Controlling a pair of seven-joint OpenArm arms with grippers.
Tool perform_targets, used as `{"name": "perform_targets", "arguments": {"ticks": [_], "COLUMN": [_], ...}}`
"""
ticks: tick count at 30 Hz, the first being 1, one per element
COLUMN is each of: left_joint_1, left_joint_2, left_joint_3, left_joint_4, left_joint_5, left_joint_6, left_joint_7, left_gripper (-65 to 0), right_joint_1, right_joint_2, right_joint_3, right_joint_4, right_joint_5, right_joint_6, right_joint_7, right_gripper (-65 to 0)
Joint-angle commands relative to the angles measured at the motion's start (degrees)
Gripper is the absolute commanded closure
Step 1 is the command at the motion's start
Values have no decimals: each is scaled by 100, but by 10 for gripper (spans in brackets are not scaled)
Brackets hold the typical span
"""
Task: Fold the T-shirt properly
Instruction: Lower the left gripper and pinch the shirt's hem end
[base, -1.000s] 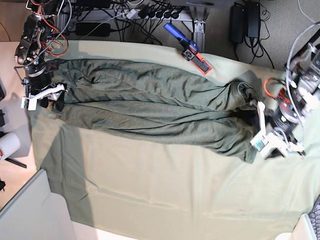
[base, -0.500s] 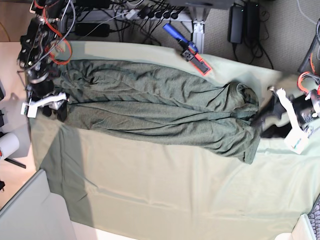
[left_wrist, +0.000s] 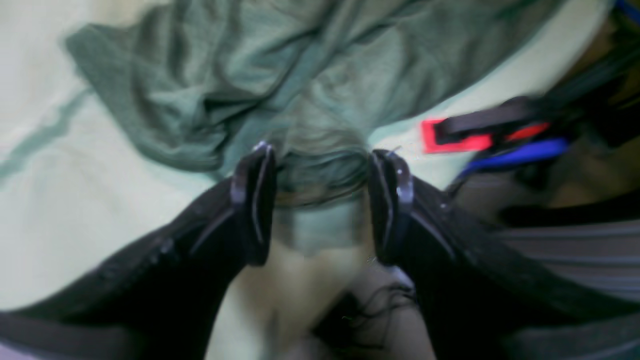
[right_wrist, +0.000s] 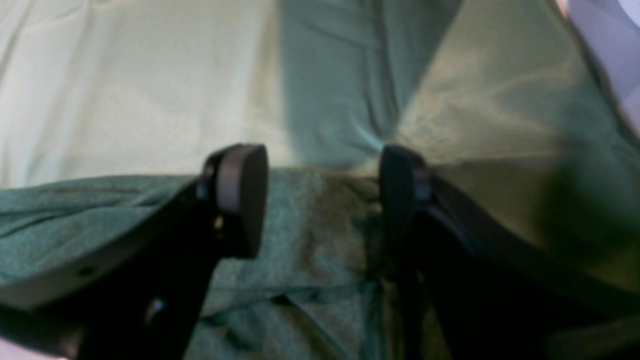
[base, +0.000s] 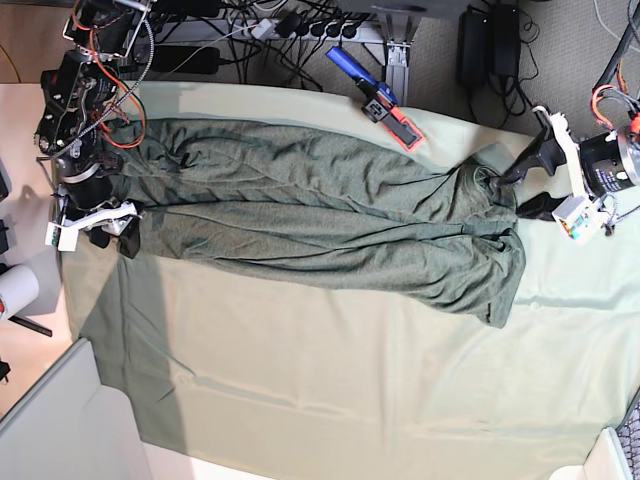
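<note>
**T-shirt laid long across the sheet; both grippers open at its two ends**

The T-shirt (base: 320, 225) is seen lying on the pale green sheet (base: 330, 390) that covers the desk, already folded lengthwise into a long band. In the base view its long axis runs from 9 o'clock to 3 o'clock, tipped slightly down toward 4 o'clock. One end lies at 9 o'clock beside the right gripper (base: 95, 222); the other, bunched and wrinkled, lies at 3 o'clock beside the left gripper (base: 530, 185). Which end is collar and which is hem cannot be told.

Left gripper (left_wrist: 320, 200): jaws stand apart, nothing clamped; a gathered lump of fabric is seen just beyond the fingertips. Right gripper (right_wrist: 320, 200): jaws likewise apart, hovering over the shirt's edge where it meets the sheet; contact cannot be confirmed, as the view is blurred.

Judged step: taking hold of the two ends for a crosswise fold.

Notes for doing it well:
- Only the shirt's layers should be pinched, not the sheet beneath.
- All stacked layers at each end should be caught, so the band does not open.
- The bunched 3 o'clock end is best flattened or grasped at a corner, not at the lump.
- The red-and-blue tool (base: 378, 98) at 12 o'clock, touching or just off the shirt's upper edge, should be kept clear of.
</note>
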Motion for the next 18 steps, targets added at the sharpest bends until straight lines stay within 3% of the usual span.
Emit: {"name": "perform_targets", "arguments": {"ticks": [1, 10, 12, 18], "left_joint_1": [-46, -81, -118, -422], "left_joint_2": [-66, -39, 48, 234], "left_joint_3": [44, 1141, 1228, 1447], "left_joint_4": [15, -160, -164, -426], "left_joint_5": [107, 1228, 1637, 2269], "left_joint_6": [-52, -37, 127, 181], "left_joint_7": [-284, -835, -953, -977], "left_gripper": [-331, -332, -332, -333], "right_joint_1": [111, 118, 118, 118], "right_joint_2": [125, 125, 125, 103], "right_joint_3": [48, 48, 48, 48], "right_joint_4": [96, 94, 94, 94], "right_joint_5": [68, 66, 66, 68], "right_joint_6": [7, 7, 7, 7], "right_joint_7": [151, 151, 151, 149], "right_gripper": [-354, -354, -354, -354]}}
